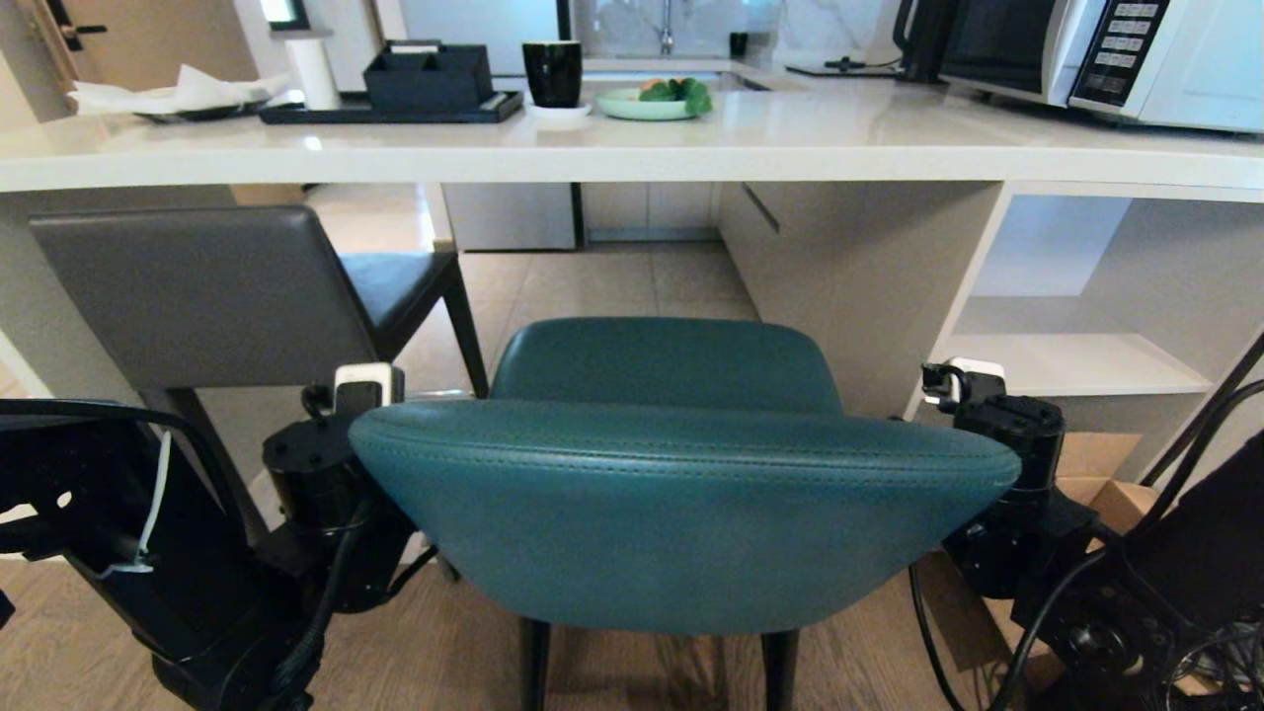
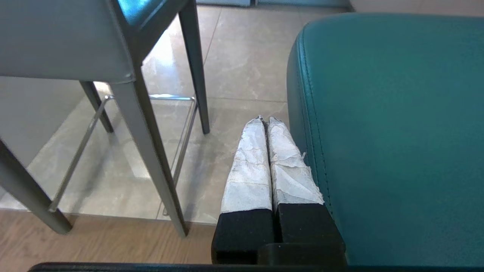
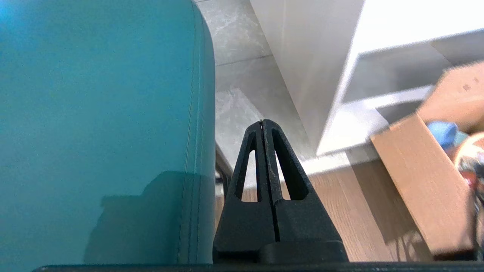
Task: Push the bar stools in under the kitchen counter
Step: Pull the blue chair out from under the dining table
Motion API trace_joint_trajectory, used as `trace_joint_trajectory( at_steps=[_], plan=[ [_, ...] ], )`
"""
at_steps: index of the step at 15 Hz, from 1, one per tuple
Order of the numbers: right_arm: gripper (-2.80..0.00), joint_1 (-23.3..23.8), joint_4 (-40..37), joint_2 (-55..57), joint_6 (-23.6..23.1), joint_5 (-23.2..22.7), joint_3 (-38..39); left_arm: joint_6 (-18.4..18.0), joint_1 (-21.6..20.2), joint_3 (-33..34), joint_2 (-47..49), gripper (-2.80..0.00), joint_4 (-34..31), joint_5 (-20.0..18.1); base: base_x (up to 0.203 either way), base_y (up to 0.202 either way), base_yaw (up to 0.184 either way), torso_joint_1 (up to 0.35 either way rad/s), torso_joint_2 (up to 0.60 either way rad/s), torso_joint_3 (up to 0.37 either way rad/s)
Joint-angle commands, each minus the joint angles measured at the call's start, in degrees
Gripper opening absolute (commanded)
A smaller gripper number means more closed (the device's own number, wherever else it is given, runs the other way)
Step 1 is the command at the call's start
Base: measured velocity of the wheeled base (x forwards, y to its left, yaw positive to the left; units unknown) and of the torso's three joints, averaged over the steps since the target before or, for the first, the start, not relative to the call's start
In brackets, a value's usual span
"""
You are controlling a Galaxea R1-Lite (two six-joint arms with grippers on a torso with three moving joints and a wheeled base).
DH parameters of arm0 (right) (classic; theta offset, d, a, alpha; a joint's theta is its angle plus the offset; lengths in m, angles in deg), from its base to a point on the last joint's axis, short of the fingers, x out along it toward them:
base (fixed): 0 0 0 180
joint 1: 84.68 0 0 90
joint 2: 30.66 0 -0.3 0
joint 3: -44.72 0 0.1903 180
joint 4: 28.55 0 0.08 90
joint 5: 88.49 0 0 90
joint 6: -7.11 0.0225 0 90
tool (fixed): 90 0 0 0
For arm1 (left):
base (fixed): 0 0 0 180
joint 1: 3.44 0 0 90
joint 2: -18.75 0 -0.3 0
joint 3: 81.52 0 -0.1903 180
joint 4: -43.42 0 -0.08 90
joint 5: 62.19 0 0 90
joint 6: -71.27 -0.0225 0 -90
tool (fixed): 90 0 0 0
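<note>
Both arms bracket the teal stool's backrest to shove it under the tabletop.

The left gripper (image 2: 264, 120) and right gripper (image 3: 262, 121), fingers pressed together and empty, flank the teal stool (image 1: 681, 494) so it can be pushed straight; its seat sits short of the tabletop (image 1: 632, 158). The grey stool (image 1: 212, 296) on the left is only partly tucked in.

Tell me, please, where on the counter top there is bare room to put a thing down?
The kitchen counter is bare along its near edge and across the middle right, between the green plate and the microwave. The left half is crowded: napkins, black tray, black cup.
</note>
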Motion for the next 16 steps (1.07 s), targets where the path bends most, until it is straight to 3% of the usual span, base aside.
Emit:
trace_joint_trajectory(
  at_steps=[1,4,8,12,16],
  plan=[
    [-2.80,-0.11,-0.02,0.39,0.07,0.15,0.16,-0.07,2.50,-0.21,0.02,-2.80,-0.16,-0.14,-0.190,0.000,0.000,0.005,0.00,0.002],
    [-2.80,-0.11,-0.02,0.22,-0.02,0.15,0.16,-0.38,2.15,-0.23,0.20,-2.80,-0.25,-0.05,-0.140,0.000,0.000,0.003,0.00,0.002],
    [-2.80,-0.49,-0.05,-1.00,-0.08,0.23,1.18,-0.59,1.97,-1.03,0.86,-2.80,-0.25,-0.09,0.000,0.000,0.000,0.000,0.00,0.000],
    [-2.80,-1.28,-0.02,-6.35,-0.19,0.15,6.99,-1.07,1.53,-2.88,2.21,-2.80,-0.34,-0.14,0.000,0.000,0.000,0.000,0.00,0.000],
    [-2.80,-5.09,-0.23,-10.81,-0.97,0.22,10.78,-2.21,0.85,-5.28,3.68,-2.80,-0.51,-0.33,0.000,0.000,0.000,0.000,0.00,0.000]
  ],
)
